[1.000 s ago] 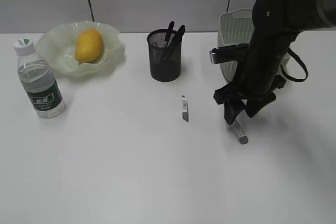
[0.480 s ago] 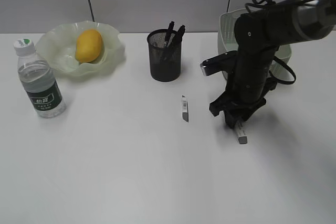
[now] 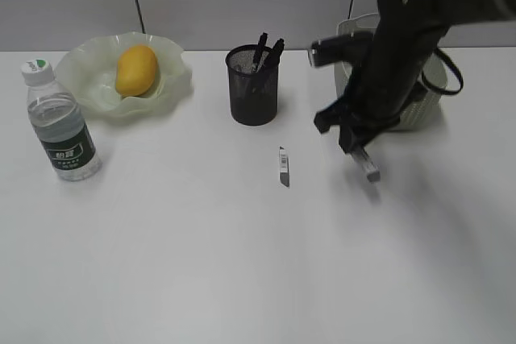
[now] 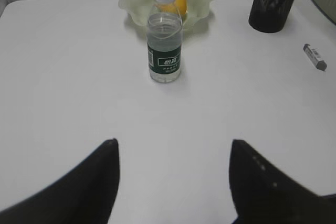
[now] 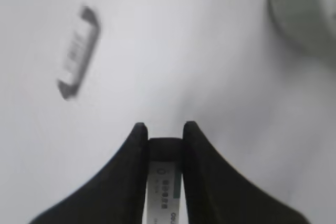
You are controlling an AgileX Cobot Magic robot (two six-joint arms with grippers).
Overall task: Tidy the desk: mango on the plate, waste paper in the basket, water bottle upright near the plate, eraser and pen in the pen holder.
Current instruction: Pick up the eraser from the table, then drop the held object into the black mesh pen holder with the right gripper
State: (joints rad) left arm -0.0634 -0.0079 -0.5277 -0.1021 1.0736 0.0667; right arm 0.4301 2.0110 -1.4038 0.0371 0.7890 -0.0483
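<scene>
Already the mango [image 3: 135, 69] lies on the plate [image 3: 81, 70], the bottle [image 3: 60, 122] upright beside it. The right gripper [image 3: 360, 155] pinches one eraser [image 5: 164, 192] clear of the desk [image 3: 201, 263]; another eraser [image 3: 283, 167] waits near the pen holder [image 3: 253, 86]. The left gripper [image 4: 173, 177] hangs wide, empty.

The white desk [image 3: 201, 263] bears the pen holder [image 3: 253, 86] near its back middle. Left of the holder sits the plate [image 3: 85, 78]; further left and nearer the front stands the bottle [image 3: 61, 128]. An eraser [image 3: 283, 167] lies in front of the holder, and the basket [image 3: 355, 38] stands to its right.
</scene>
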